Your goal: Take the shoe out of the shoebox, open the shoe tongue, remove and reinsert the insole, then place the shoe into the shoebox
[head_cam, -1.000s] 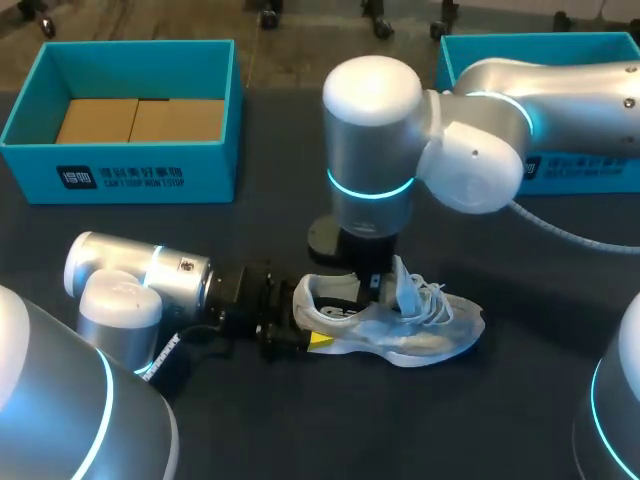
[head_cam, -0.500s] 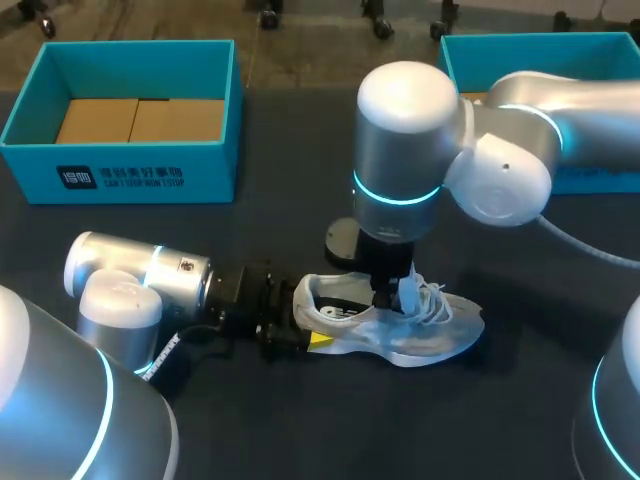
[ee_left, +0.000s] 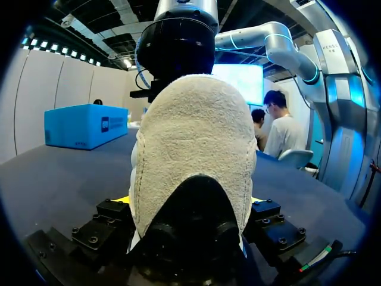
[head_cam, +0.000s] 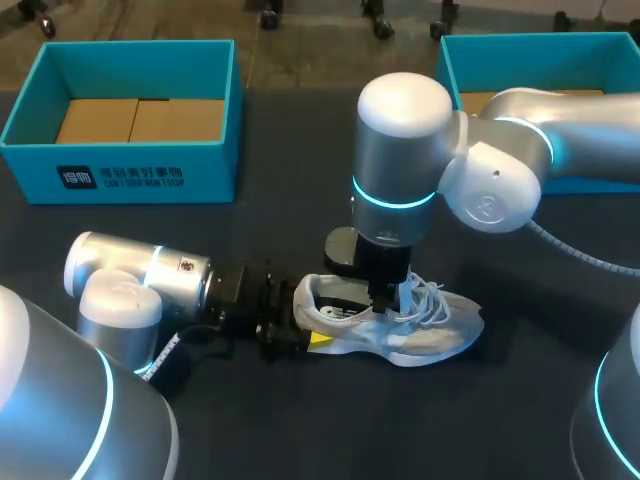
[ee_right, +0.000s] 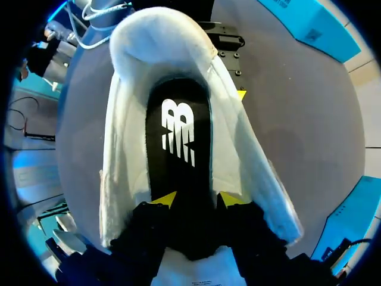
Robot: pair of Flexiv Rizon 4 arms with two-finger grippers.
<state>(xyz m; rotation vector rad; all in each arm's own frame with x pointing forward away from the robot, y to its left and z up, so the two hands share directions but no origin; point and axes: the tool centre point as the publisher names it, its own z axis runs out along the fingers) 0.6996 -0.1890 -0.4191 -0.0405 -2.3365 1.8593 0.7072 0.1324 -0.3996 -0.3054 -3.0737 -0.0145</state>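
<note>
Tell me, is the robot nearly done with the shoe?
Not yet. Done: the shoe sits out on the table, not in the shoebox. In hand: the left end effector holds its heel while the right end effector is down in the opening over the black insole, which is inside. Left: insole out and back, then boxing the shoe.

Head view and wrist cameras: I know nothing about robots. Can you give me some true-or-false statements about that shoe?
1. The shoe sits inside a blue box. False: it lies on the table, outside the left shoebox and the right shoebox.
2. The left gripper holds the shoe's heel. True.
3. The right gripper hangs over the left shoebox. False: it is down in the shoe's opening.
4. The black insole is in the shoe. True.
</note>
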